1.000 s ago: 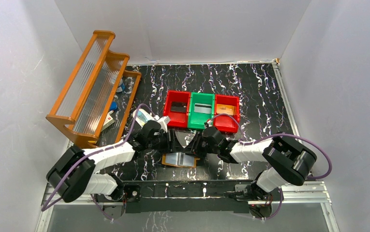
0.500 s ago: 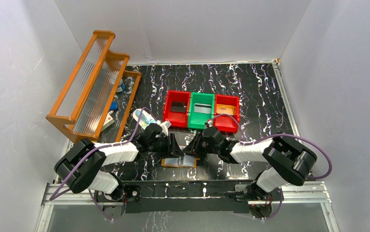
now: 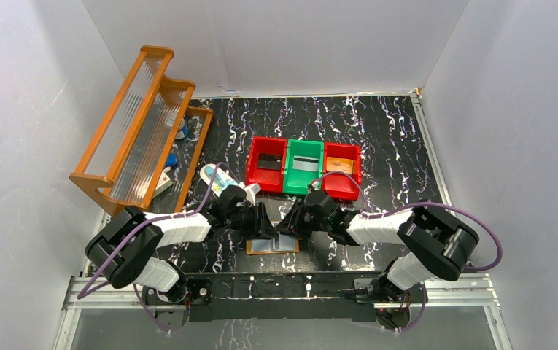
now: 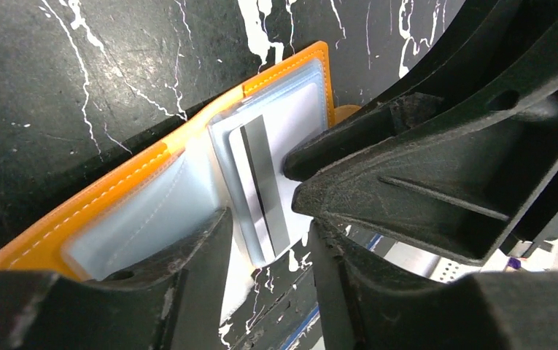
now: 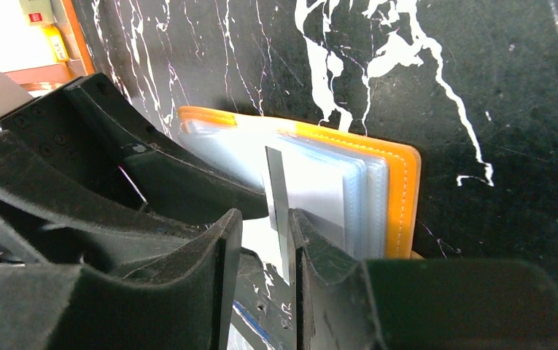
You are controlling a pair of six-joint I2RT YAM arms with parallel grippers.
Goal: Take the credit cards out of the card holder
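One card: pale blue-grey shiny plastic credit card (image 4: 261,189) juts from the flat orange card holder (image 3: 272,246).
Handling: thin, stiff, slick; you should pinch its faces near the free end.
Right gripper (image 5: 265,222): unclenched, straddling card, which touches one jaw.
Left gripper (image 4: 268,230): beside holder; its jaws are open.
Room: red and green plastic bins (image 3: 305,166) beyond holder; grippers crowd it.

Left tool (image 3: 263,224) edged inward — card holder (image 3: 273,246) squared up.

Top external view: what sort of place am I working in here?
Most likely a lab teleoperation booth rather than a real home or shop: plain white walls box in a black marbled tabletop, with red and green bins and an orange ribbed rack staged as props.
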